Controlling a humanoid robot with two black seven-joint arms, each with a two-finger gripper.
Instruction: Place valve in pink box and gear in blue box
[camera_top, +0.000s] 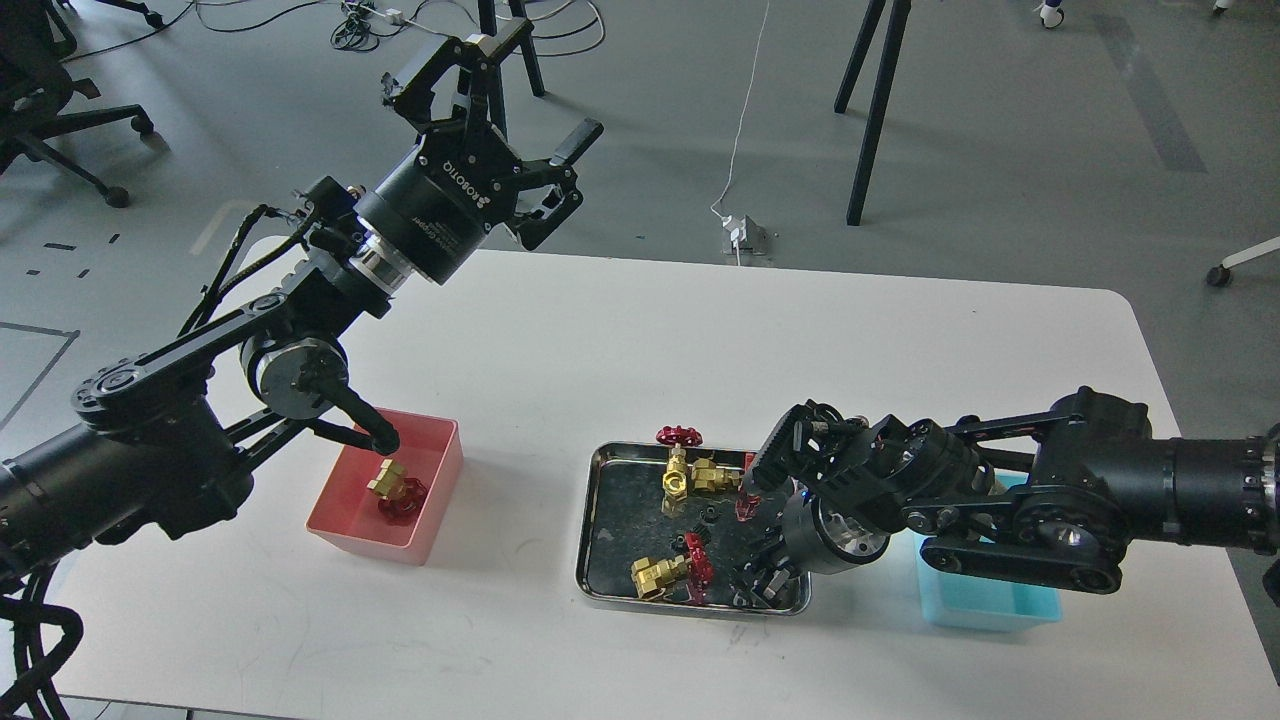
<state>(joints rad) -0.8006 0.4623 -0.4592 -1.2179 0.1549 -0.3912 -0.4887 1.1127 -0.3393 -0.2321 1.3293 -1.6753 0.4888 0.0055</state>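
Observation:
The pink box (437, 487) stands at the table's front left with one brass valve with a red handwheel (394, 489) lying in it. More valves (688, 474) (664, 573) lie in the steel tray (590, 540), with tiny black gears (708, 515) between them. My right gripper (762, 583) reaches down into the tray's front right corner; its fingers are dark and I cannot tell them apart. The blue box (975, 603) sits to the right of the tray, partly hidden by my right arm. My left gripper (508, 108) is open and empty, raised high above the table's far left.
The white table has a rounded far right corner (1120, 300). Tripod legs (870, 110), cables and a power adapter (745, 235) are on the floor beyond the far edge. An office chair (60, 110) is at the far left.

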